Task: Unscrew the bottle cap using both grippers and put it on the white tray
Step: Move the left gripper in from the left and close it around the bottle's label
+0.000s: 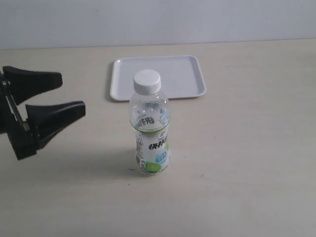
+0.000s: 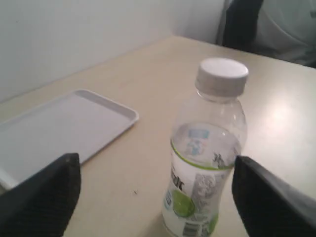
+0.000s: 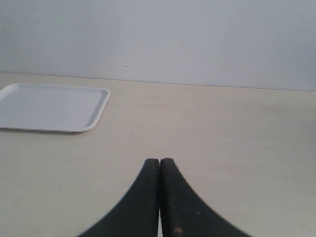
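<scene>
We see a pale table, white tray near its wall-side edge, our left gripper over the table's left side with jaws apart, empty, our right gripper pressed together, bottle upright mid-table just before the tray, cap on its neck.

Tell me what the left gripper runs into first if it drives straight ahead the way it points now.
Most likely the bottle: it stands upright ahead of the open left gripper, and the wrist view frames it between the jaws. Depth is unclear.
</scene>
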`<state>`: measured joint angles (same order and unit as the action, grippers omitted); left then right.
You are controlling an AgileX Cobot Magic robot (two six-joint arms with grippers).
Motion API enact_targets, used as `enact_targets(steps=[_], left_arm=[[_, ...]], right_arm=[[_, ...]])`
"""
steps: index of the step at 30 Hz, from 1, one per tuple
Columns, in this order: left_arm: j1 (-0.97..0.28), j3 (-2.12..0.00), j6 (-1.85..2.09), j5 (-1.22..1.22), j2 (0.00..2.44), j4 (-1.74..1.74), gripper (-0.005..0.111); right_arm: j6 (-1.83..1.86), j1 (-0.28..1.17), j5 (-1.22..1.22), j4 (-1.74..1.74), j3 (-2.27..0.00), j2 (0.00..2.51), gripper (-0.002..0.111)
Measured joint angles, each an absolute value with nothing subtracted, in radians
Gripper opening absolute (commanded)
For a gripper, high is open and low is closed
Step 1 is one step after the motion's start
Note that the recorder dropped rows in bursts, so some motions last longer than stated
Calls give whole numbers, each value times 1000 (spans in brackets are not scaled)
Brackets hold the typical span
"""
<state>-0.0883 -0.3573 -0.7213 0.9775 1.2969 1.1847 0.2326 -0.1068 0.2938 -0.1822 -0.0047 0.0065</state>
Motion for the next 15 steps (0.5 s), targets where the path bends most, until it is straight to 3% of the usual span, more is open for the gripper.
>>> enact_targets(steps=[15], left_arm=[[-88,-345,-346,1203,1654,1212,82]], right_arm=[[233,-107,294,-182,-5,6,0]])
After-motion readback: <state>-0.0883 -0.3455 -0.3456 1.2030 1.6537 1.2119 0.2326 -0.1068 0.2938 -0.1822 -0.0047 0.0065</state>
